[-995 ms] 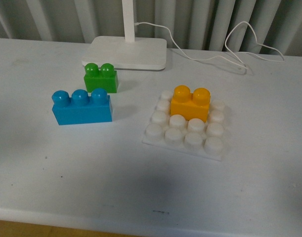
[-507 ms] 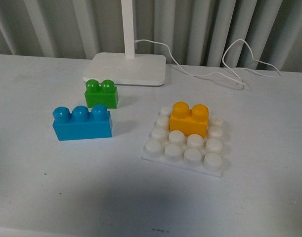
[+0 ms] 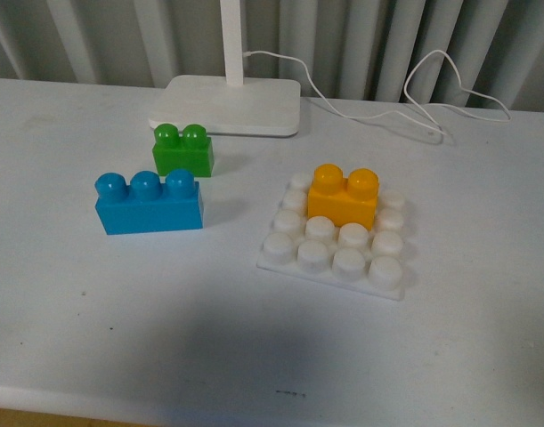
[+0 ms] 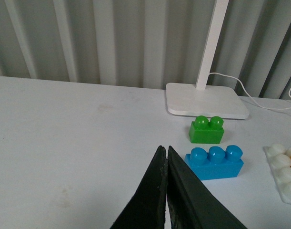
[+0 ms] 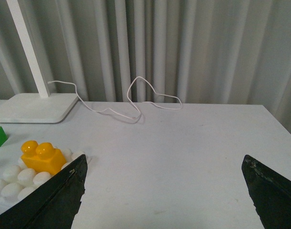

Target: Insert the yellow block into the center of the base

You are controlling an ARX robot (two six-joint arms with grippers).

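Yellow block [image 3: 344, 196] glossy smooth plastic; base [image 3: 336, 242] matt white plastic; table [image 3: 120, 320] matt, faintly scuffed

The front view looks down across the desk toward its far edge, while both wrist views sit lower, sharing the lamp foot [image 3: 227, 105] there.

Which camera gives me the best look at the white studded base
The front view: the base shows whole, all four edges visible, with the yellow block seated on its studs. The right wrist view shows only part of it, cut off by the claw finger. The left wrist view catches just one edge.
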